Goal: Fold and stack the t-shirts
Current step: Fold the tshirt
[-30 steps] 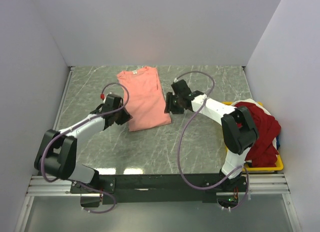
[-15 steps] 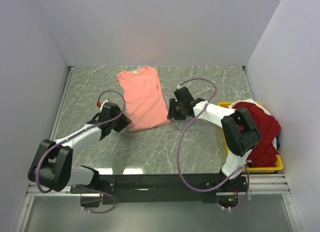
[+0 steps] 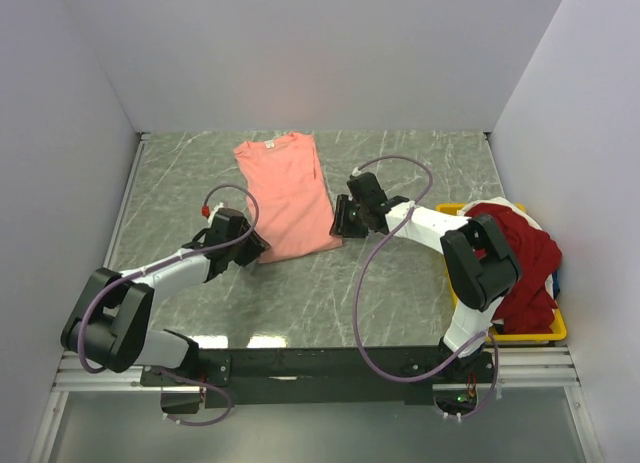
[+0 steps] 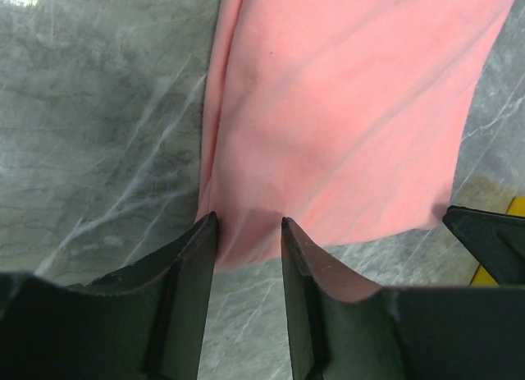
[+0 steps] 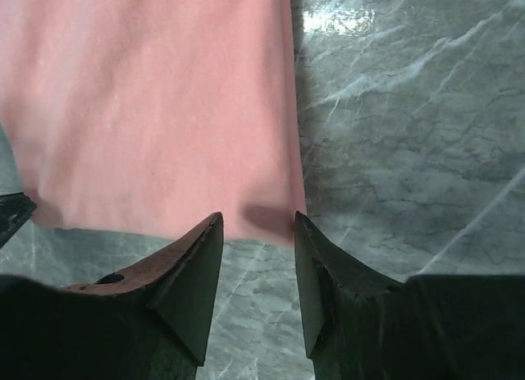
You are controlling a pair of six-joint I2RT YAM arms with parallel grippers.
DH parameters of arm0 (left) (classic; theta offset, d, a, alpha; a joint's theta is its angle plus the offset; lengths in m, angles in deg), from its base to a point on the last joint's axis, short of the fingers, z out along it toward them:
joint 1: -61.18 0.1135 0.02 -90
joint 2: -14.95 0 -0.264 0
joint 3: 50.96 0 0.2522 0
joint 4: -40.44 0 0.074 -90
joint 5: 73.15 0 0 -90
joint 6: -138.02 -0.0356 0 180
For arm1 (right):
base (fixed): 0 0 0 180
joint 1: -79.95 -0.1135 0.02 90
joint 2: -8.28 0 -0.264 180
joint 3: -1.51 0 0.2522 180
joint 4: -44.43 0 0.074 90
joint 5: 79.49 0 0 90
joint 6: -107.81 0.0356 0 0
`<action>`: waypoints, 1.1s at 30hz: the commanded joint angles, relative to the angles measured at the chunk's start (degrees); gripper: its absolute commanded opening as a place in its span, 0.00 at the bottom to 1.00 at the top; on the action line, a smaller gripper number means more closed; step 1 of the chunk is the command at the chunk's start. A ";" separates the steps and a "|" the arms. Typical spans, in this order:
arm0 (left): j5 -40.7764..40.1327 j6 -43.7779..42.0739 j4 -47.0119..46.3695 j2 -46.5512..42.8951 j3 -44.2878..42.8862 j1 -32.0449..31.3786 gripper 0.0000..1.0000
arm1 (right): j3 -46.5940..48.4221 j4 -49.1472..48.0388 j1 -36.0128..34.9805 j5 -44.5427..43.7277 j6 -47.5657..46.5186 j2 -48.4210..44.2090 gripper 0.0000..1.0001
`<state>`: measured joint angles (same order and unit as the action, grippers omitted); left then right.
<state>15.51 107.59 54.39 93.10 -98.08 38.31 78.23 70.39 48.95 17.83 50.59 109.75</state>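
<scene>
The salmon-pink t-shirt lies flat and folded lengthwise on the table, collar at the far end. My left gripper is open at its near left hem corner; in the left wrist view the fingertips straddle that corner of the pink cloth. My right gripper is open at the near right hem corner; the right wrist view shows the pink hem between its tips. A deep red t-shirt is heaped with white and dark blue cloth at the right.
The yellow plastic bin holding the heap stands at the table's right edge, beside the right arm's base. White walls close the table on three sides. Purple cables loop over both arms.
My left gripper has shifted slightly at the shirt's near left corner. My right gripper has shifted slightly at the near right corner. The shirt has not moved.
</scene>
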 commanded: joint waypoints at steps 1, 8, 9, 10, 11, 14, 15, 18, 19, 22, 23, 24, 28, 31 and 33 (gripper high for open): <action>-0.15 1.16 -1.94 0.42 0.58 -0.68 0.42 | -0.38 -2.80 -0.46 1.56 0.97 0.83 0.47; -0.94 1.95 -1.85 -0.54 1.89 -1.03 0.43 | -1.43 -3.15 -0.46 1.30 1.68 0.66 0.47; -0.68 2.04 -2.38 -0.54 2.16 -1.03 0.43 | -1.52 -3.15 -0.46 1.30 1.68 0.66 0.47; -0.50 2.04 -2.73 -0.28 2.42 -1.03 0.43 | -1.70 -3.24 -0.46 1.39 1.85 0.66 0.47; -0.41 2.13 -3.00 -0.19 2.78 -1.03 0.43 | -1.79 -3.42 -0.37 1.48 1.85 0.66 0.46; -0.15 2.48 -3.44 0.42 3.22 -1.03 0.43 | -2.14 -3.24 -0.55 1.30 2.21 0.83 0.45; -0.15 2.48 -3.61 0.42 3.48 -1.03 0.42 | -2.14 -2.98 -0.46 1.04 2.29 0.92 0.43; 0.11 2.74 -4.14 -0.01 4.01 -1.03 0.39 | -2.49 -2.54 -0.46 0.34 2.47 1.01 0.42; 0.20 2.83 -4.49 -0.10 4.36 -1.03 0.36 | -2.58 -2.80 -0.46 0.34 2.56 0.92 0.41; 0.38 2.74 -5.19 -0.63 4.62 -1.03 0.28 | -2.93 -3.24 -0.46 1.04 2.73 0.66 0.39; 0.55 2.66 -5.28 -0.72 4.62 -1.03 0.25 | -2.93 -3.42 -0.46 1.13 2.91 0.66 0.38; 0.64 2.57 -5.46 -0.80 4.62 -1.03 0.23 | -2.93 -3.33 -0.46 1.39 3.00 0.66 0.36; 0.90 2.13 -5.11 -0.46 4.36 -1.03 0.03 | -3.10 -3.33 -0.46 1.83 3.17 0.75 0.21; 0.82 1.25 -3.27 -1.15 3.84 -1.03 0.01 | -2.76 -1.06 -0.29 0.09 2.82 -0.13 0.00; 0.12 0.81 -0.38 -2.29 3.31 -1.03 0.01 | -2.67 0.44 -0.20 -1.15 2.47 -1.10 0.00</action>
<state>15.55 109.99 51.40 93.25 -93.95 37.57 75.63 68.91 48.95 18.68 53.56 110.10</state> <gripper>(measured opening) 0.023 0.009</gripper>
